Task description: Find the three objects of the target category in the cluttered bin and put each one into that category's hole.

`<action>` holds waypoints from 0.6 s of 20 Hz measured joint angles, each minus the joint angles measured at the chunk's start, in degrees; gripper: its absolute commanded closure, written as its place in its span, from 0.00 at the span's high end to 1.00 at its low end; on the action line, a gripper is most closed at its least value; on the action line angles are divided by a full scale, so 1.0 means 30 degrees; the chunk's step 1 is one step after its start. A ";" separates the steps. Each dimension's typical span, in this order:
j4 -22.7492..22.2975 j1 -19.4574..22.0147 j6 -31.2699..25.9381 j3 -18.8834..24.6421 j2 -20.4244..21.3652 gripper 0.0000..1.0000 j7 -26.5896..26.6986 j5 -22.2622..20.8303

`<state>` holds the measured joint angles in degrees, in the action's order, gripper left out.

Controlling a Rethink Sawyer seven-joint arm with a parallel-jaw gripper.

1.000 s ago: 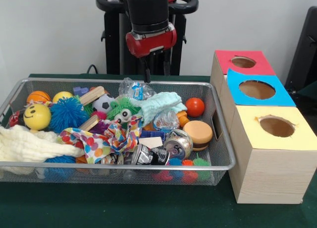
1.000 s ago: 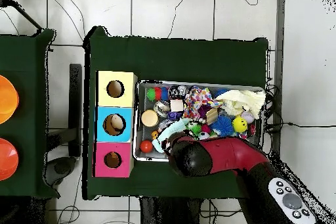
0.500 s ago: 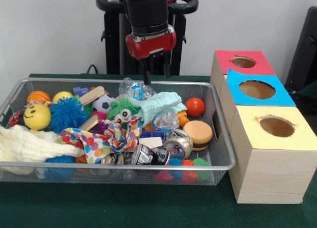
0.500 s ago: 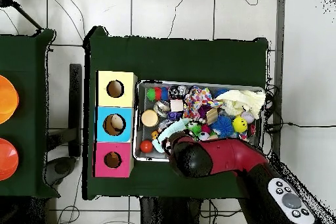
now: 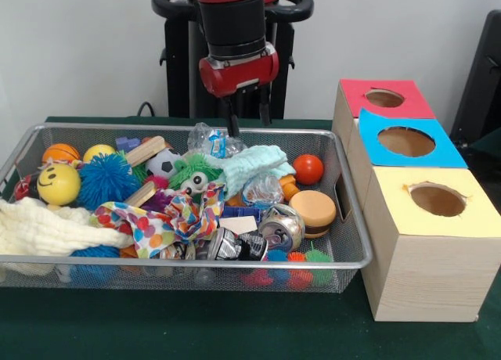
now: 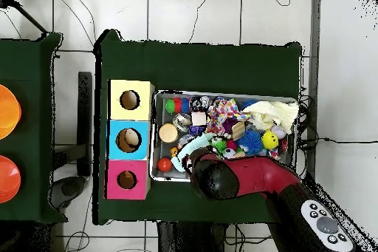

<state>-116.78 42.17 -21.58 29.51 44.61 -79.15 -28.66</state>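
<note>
Green table: claw above bin's crumpled bottle.

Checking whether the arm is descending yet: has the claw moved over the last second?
Yes, slightly. In the front view the claw has come down a little, its tips now lower against the wire bin's far rim.

Bright, even, diffuse lighting in front view; no hard shadows, only faint shading beneath wire bin on green tablecloth. Small glare spots on crushed cans and plastic wrap. Slight overall softness, nothing markedly out of focus; overhead view flatly lit, bin contents small but distinguishable.
</note>
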 measured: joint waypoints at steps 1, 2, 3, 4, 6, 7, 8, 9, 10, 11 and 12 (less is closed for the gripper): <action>-0.0033 0.0002 0.0000 0.0000 0.0092 1.00 0.0000 0.0000; -0.0072 0.0006 0.0000 0.0003 0.0171 1.00 0.0000 0.0000; -0.0207 0.0027 0.0000 0.0000 0.0407 1.00 0.0000 0.0000; -0.0282 0.0045 0.0000 0.0003 0.0523 1.00 0.0000 0.0000; -0.0514 0.0124 0.0000 0.0008 0.0839 1.00 0.0000 0.0008; -0.0654 0.0192 0.0000 0.0019 0.1010 1.00 0.0000 0.0012; -0.0737 0.0241 0.0000 0.0028 0.1112 1.00 0.0000 0.0012; -0.0920 0.0383 0.0000 0.0030 0.1366 1.00 0.0000 0.0012; -0.0950 0.0412 0.0000 0.0033 0.1415 1.00 0.0000 0.0012; -0.0989 0.0467 0.0000 0.0030 0.1497 1.00 0.0000 0.0008; -0.0994 0.0483 0.0000 0.0022 0.1531 1.00 0.0000 0.0004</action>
<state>-119.77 43.62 -21.58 29.58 49.20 -79.15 -28.65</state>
